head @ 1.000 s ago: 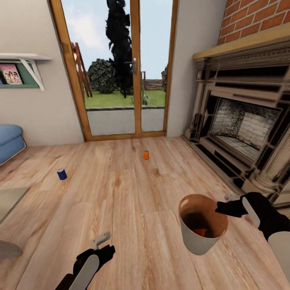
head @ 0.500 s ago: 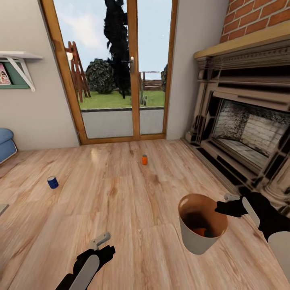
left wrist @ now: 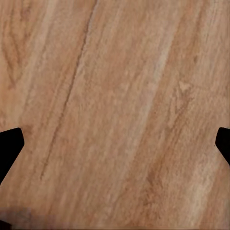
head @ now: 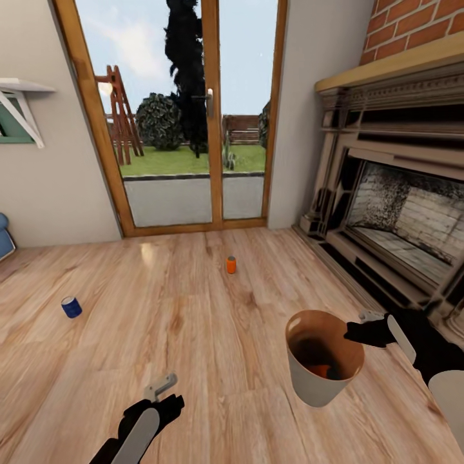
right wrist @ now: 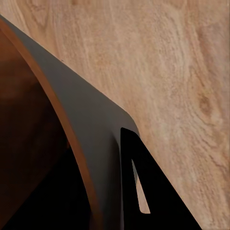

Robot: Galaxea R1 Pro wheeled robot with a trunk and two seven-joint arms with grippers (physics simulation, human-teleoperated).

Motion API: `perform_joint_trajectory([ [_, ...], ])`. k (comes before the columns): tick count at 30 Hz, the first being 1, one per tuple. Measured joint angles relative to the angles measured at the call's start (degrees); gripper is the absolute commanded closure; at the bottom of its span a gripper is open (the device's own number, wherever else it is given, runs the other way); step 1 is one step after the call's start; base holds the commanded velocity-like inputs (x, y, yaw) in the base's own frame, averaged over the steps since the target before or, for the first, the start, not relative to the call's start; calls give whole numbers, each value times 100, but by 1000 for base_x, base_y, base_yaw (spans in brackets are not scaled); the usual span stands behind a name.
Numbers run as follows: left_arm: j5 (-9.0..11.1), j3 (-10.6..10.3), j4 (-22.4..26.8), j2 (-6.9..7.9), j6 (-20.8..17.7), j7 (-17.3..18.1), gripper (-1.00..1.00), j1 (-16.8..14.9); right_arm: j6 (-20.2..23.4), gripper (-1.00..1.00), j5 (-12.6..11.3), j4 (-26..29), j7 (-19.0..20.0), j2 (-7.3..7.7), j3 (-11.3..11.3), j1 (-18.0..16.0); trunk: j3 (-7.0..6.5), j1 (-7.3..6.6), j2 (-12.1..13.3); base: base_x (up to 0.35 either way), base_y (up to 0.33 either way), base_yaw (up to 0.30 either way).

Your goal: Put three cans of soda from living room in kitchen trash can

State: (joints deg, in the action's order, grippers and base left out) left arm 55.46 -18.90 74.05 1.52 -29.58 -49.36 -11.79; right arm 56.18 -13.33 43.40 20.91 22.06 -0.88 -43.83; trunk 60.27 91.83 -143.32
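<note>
Right gripper (head: 358,325) pinching bin (head: 309,380) rim, orange can (head: 318,370) inside bin

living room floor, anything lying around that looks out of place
Yes. Two drink cans stand loose on the wood floor: an orange can near the glass doors and a blue can off to the left. A bin is held off the floor by its rim in the right gripper, with something orange inside.
</note>
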Motion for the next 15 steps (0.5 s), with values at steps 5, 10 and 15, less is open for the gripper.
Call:
perform_joint_trajectory([
  [5,2,-6,-139,-34,-4,6,-100,-36,0,100,3,0,-1,1,-3,0,0,0,0,346,0,0],
  [10,-24,-10,-611,-167,-4,151,-100,-227,0,100,-2,3,0,1,-2,0,0,0,0,346,0,0],
  [15,-33,-13,-715,-192,-7,192,-100,-265,7,100,0,7,0,1,1,0,0,0,0,346,0,0],
])
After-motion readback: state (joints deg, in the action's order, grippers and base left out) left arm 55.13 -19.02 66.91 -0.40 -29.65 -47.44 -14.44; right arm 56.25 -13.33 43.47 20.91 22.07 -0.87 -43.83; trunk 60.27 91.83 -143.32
